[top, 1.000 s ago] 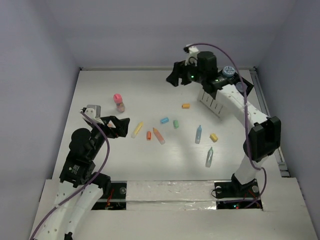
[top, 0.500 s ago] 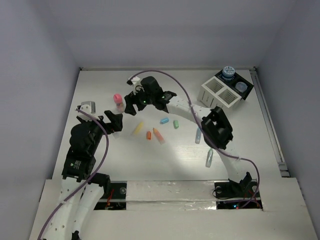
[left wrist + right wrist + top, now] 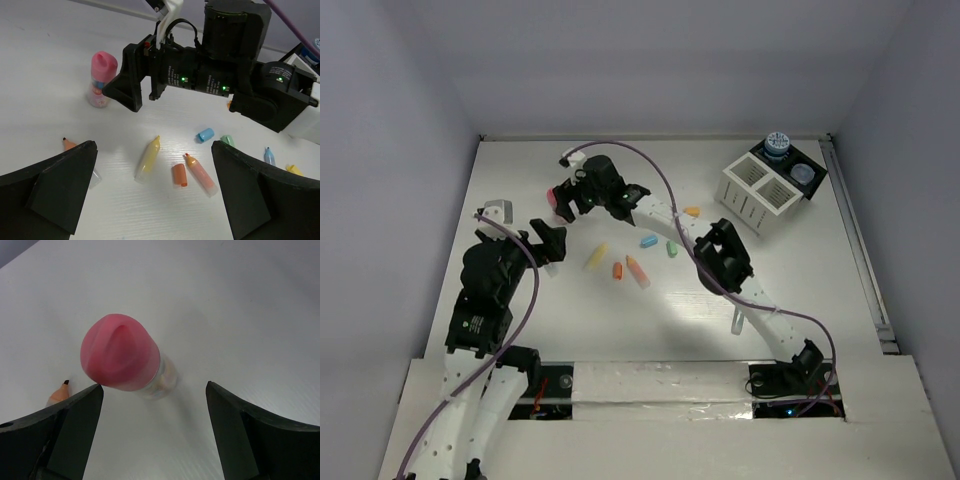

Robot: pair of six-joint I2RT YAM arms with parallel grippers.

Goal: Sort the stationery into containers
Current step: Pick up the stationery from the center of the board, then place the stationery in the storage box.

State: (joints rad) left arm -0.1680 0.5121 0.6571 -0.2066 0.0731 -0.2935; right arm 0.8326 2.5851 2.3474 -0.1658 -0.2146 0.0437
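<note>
The pink-capped bottle (image 3: pixel 556 204) stands upright at the back left of the table. My right gripper (image 3: pixel 568 197) is open just beside it. In the right wrist view the bottle (image 3: pixel 122 359) sits just ahead of the open right gripper (image 3: pixel 154 390), nearer its left finger. My left gripper (image 3: pixel 552 243) is open and empty above the loose sticks. Below the left gripper (image 3: pixel 155 200) lie a yellow stick (image 3: pixel 148 159), an orange cap (image 3: pixel 179 175) and an orange highlighter (image 3: pixel 201 174). The white slatted box (image 3: pixel 750 192) with its black tray (image 3: pixel 790 172) stands at the back right.
A blue cap (image 3: pixel 648 241), a green cap (image 3: pixel 672 248) and a small orange piece (image 3: pixel 692 211) lie mid-table. A blue-patterned pot (image 3: pixel 777 143) and a grey cup (image 3: pixel 802 172) sit in the black tray. An orange-tipped stick (image 3: pixel 67 144) lies by my left finger. The right arm spans the table's middle.
My right arm has swung from the white box at the back right across to the left and now is just beside the pink-capped bottle. The left gripper has barely moved.
</note>
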